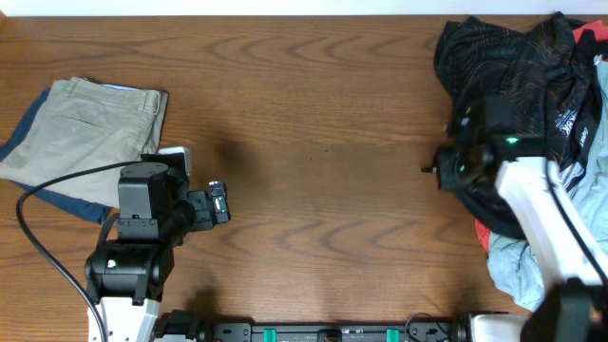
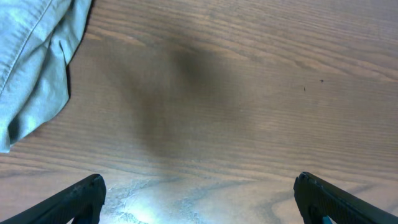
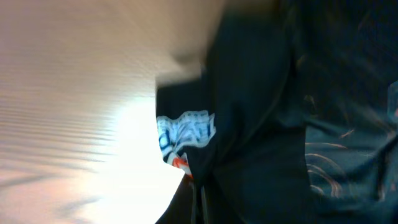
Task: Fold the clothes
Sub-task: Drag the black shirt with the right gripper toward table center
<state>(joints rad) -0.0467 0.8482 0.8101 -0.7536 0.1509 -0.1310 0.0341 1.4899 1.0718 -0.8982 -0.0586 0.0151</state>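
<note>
The black jersey [image 1: 513,76] with thin orange lines lies crumpled at the table's far right. My right gripper [image 1: 448,171] is at the jersey's left edge. In the right wrist view the jersey [image 3: 261,93] fills most of the picture, very close and blurred, with a white-and-blue logo patch [image 3: 183,134] showing. The right fingers [image 3: 200,205] sit pressed together with black cloth between them. My left gripper [image 1: 217,201] is open and empty over bare wood at the front left, and its two fingertips [image 2: 199,199] stand wide apart.
Folded tan trousers [image 1: 85,133] lie on a dark blue garment at the far left; their edge shows in the left wrist view [image 2: 31,62]. A light-blue garment [image 1: 518,261] and a red one [image 1: 484,233] lie under the jersey at the right edge.
</note>
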